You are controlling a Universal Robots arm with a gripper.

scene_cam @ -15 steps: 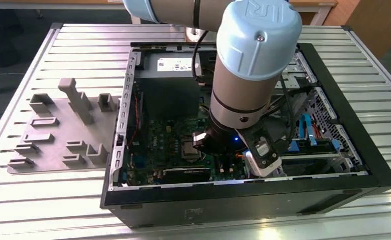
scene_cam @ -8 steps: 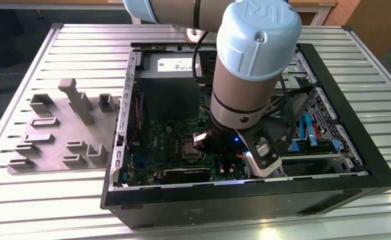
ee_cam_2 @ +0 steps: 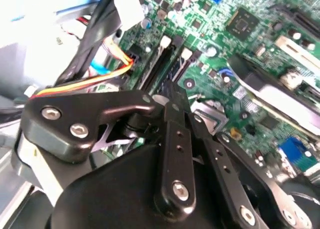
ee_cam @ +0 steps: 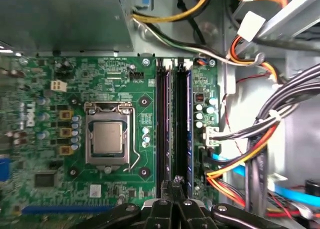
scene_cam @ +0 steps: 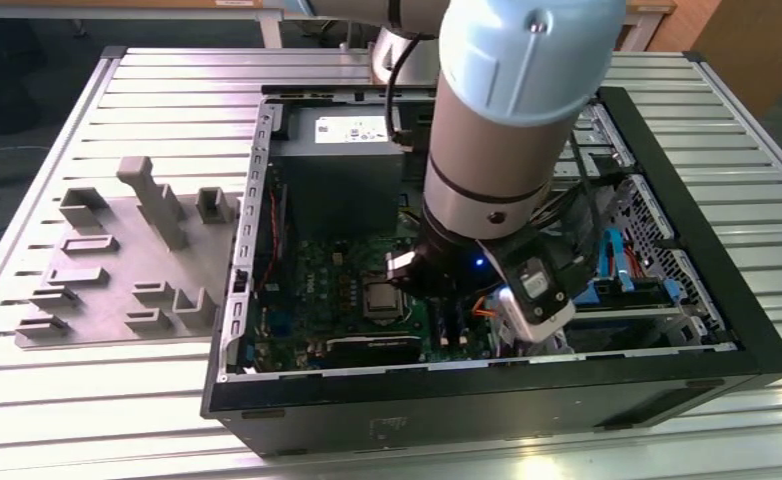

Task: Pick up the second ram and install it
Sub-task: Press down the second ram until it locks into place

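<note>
I have the arm [scene_cam: 511,120] reaching down into the open case [scene_cam: 498,395], which lies on its side on the slatted table [scene_cam: 164,390]. In the exterior view the end effector [scene_cam: 498,335] sits low over the motherboard [scene_cam: 324,300], near the case's front edge and toward the exterior view's right of the CPU socket [scene_cam: 382,298]. In the first wrist view I look straight down on the board [ee_cam: 115,89]: the socket [ee_cam: 106,138] with its metal frame is in the middle, and beside it run the long dark memory slots [ee_cam: 165,124]. The end effector [ee_cam: 175,181] is at the end of those slots, its fingers [ee_cam: 169,186] drawn together with their tips meeting over the slot line. A blue-edged ram [ee_cam: 188,124] stands seated in the slot row next to where the tips point; the fingers hold no stick, but I cannot tell whether they touch one or merely hover, because the tips cover that spot. In the second wrist view the black fingers [ee_cam_2: 176,134] close together just above the slots [ee_cam_2: 157,64], with orange, yellow and red wires [ee_cam_2: 95,79] running past them. In the first wrist view a cable bundle [ee_cam: 265,124] crosses the drive bay side of the case. On the table, to the exterior view's left of the case, lies a grey fixture plate [scene_cam: 124,260] with upright blocks.
</note>
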